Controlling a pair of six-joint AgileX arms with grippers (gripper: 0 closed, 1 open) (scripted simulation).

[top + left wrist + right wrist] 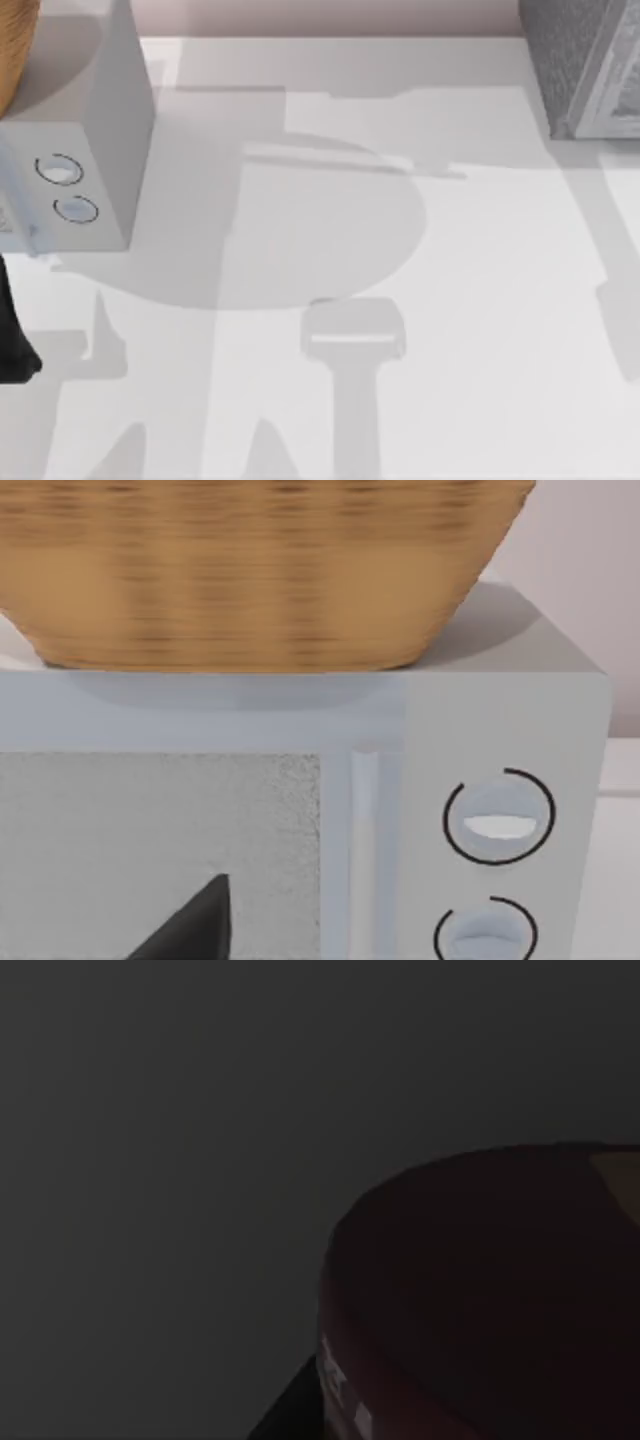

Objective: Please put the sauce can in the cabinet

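Cabinet at table's far right, right wrist view dark, both arms' fingers: can't tell.

left arm: you see a matte black segment, no markings.
left fingertip: you get a dark grey pointed wedge, plain.
right wrist view: dark.

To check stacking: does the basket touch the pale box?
Touching. The left wrist view shows the basket resting directly on the pale box's top, with no gap.

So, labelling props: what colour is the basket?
Woven tan-orange basket, clearest in the left wrist view.
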